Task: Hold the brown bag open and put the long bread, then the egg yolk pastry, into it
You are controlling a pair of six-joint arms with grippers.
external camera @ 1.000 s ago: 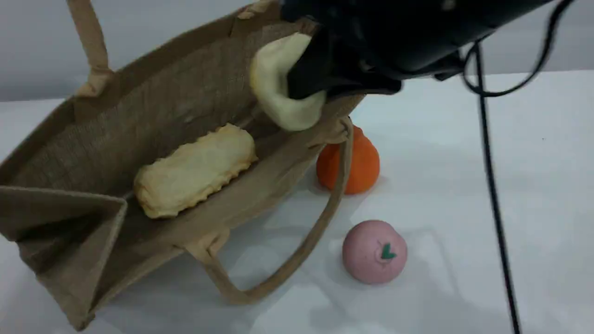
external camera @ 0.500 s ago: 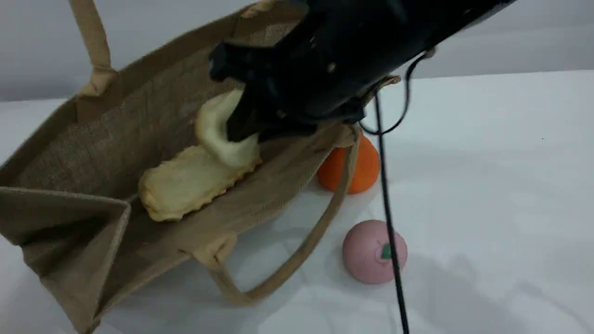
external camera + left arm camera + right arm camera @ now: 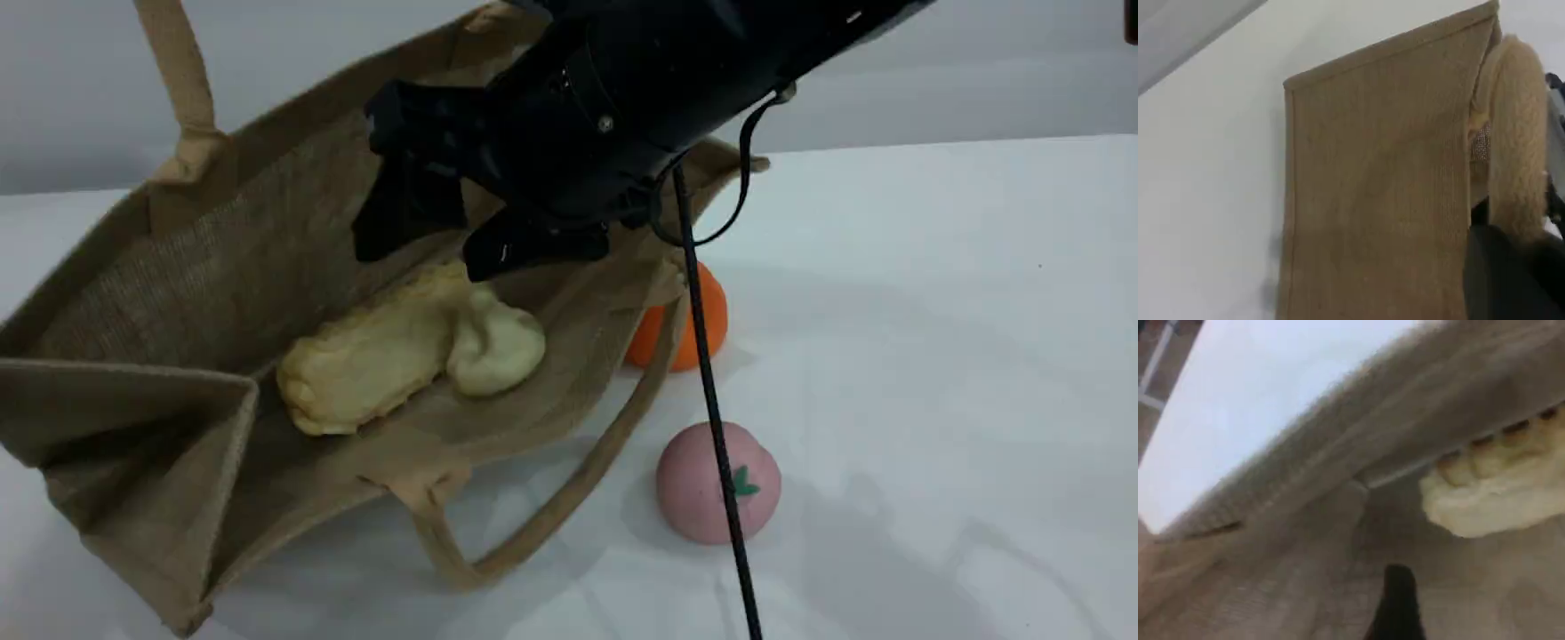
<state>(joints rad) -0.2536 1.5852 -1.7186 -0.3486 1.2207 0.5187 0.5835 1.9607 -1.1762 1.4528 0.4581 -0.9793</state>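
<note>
Both foods are seen inside the brown bag [image 3: 222, 258].

The left fingers [image 3: 1511, 267] are pinched shut on a beige bag handle [image 3: 1518, 153]. The long bread [image 3: 373, 356] is laid on the bag's lower side, touched by the egg yolk pastry [image 3: 496, 345]. Above them, the right fingers [image 3: 453, 236] are spread wide, with nothing held.

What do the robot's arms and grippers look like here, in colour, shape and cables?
The right arm is bulky, matte black, ending in the right gripper with two flat black fingers. A thin black cable hangs from it. Of the left gripper, only a rounded black tip shows.
</note>
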